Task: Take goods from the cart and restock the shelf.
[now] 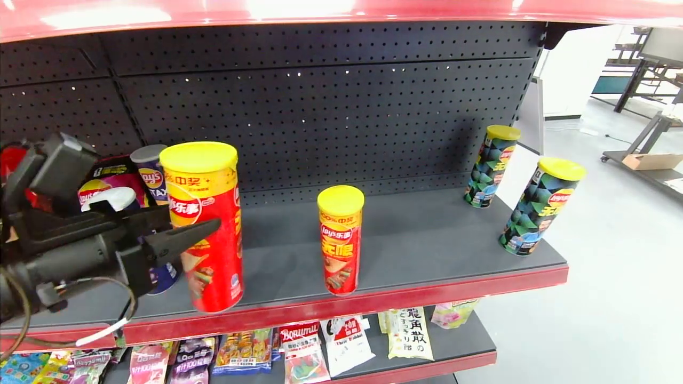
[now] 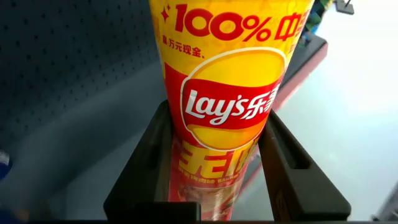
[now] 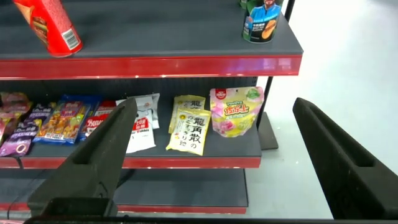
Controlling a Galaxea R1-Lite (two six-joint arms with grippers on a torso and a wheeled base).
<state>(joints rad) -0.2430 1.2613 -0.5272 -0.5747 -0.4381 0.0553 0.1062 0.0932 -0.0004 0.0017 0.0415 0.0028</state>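
The dark grey shelf board (image 1: pixel 416 240) with its red front lip runs before a black perforated back panel (image 1: pixel 320 106), and its right end stops at open, pale floor. My left gripper (image 1: pixel 211 229) is clamped on the tall red cylindrical chip can (image 1: pixel 205 213) with the yellow plastic lid, a finger pressed to each side near mid-height. The can leans slightly, its base close to the red lip at the board's left part; I cannot tell whether it touches the board. Just behind it a blue can (image 1: pixel 150 173) and red snack bags (image 1: pixel 106 181) crowd the back. To its right lies bare board, then a second red can (image 1: pixel 340 240) upright near the lip. Well beyond, one green-and-blue patterned can (image 1: pixel 491 165) stands by the back panel, another patterned can (image 1: pixel 541 205) at the right front corner. My right gripper (image 3: pixel 214 102) is spread wide, holding nothing, facing the lower shelf (image 3: pixel 230 148) of flat sachets (image 3: pixel 186 127).
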